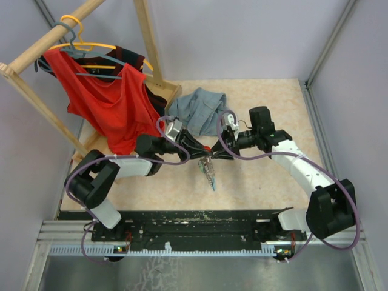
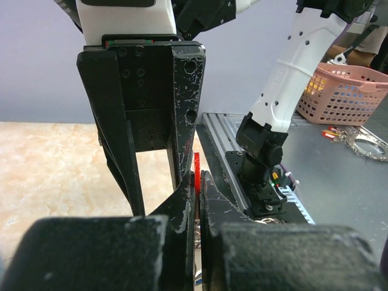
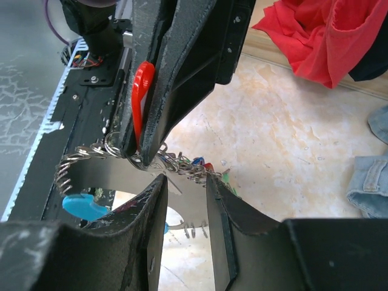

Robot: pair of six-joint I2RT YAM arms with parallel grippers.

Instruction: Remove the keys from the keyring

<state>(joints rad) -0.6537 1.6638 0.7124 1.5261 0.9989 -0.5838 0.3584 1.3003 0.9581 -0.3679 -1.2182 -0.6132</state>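
In mid-air over the table my two grippers meet tip to tip. The left gripper [image 2: 199, 182] is shut on a key with a red plastic head [image 2: 196, 165]. That same red key [image 3: 142, 91] shows between the left fingers [image 3: 159, 91] in the right wrist view. My right gripper [image 3: 185, 191] is part open at the flat grey band of the keyring [image 3: 115, 176], whose light blue part [image 3: 85, 206] sticks out to the left. A silvery chain [image 3: 182, 163] carries more keys [image 3: 209, 167] with blue, red and green heads. From above, the bunch [image 1: 210, 173] dangles under both grippers.
A grey-blue cloth garment [image 1: 197, 106] lies just behind the grippers. A wooden rack [image 1: 151, 48] with hangers and a red garment [image 1: 109, 103] fills the back left. A black rail [image 1: 200, 221] runs along the near edge. A pink basket [image 2: 345, 91] stands off the table.
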